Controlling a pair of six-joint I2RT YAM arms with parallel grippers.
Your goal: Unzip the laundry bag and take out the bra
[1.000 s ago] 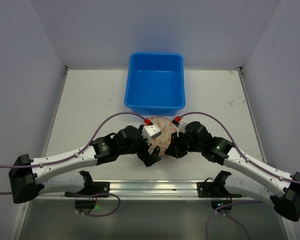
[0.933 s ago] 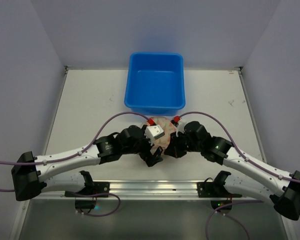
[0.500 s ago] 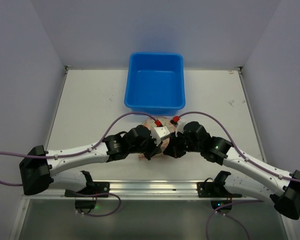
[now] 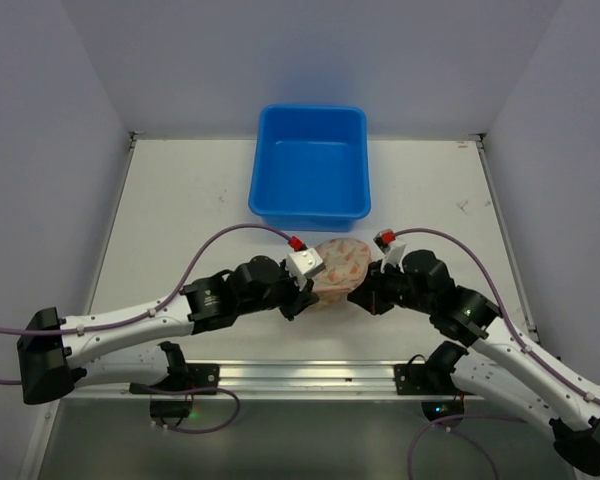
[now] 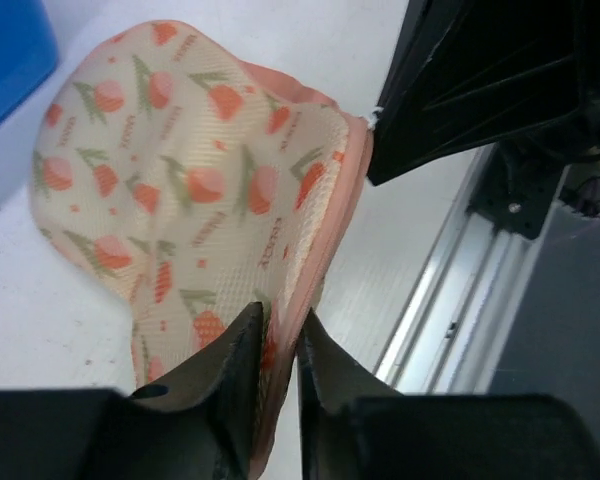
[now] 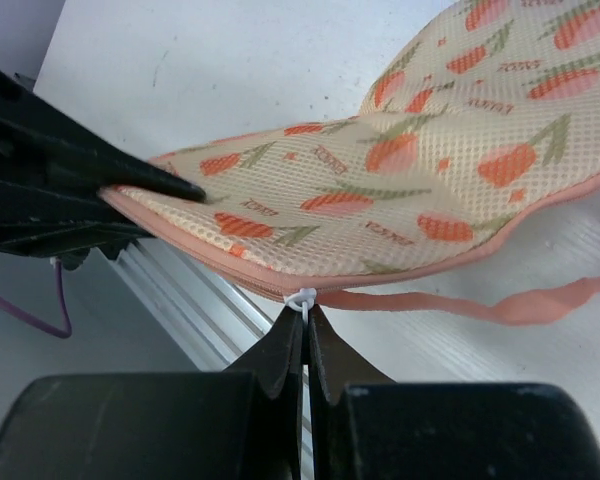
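Since a second ago the left gripper has clamped the pink rim of the laundry bag, and the right gripper, pinched on the white zipper tag, has drawn toward 3 o'clock: unzipping looks begun. The bag lies at 6 o'clock from the blue tub. The bra is hidden; how far the zipper has opened is unclear.

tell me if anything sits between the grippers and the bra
Yes, the laundry bag itself. Its printed mesh covers whatever is inside, and no bra shows in any view. The left gripper pinches the bag's pink edge and the right gripper is shut on the white zipper pull.
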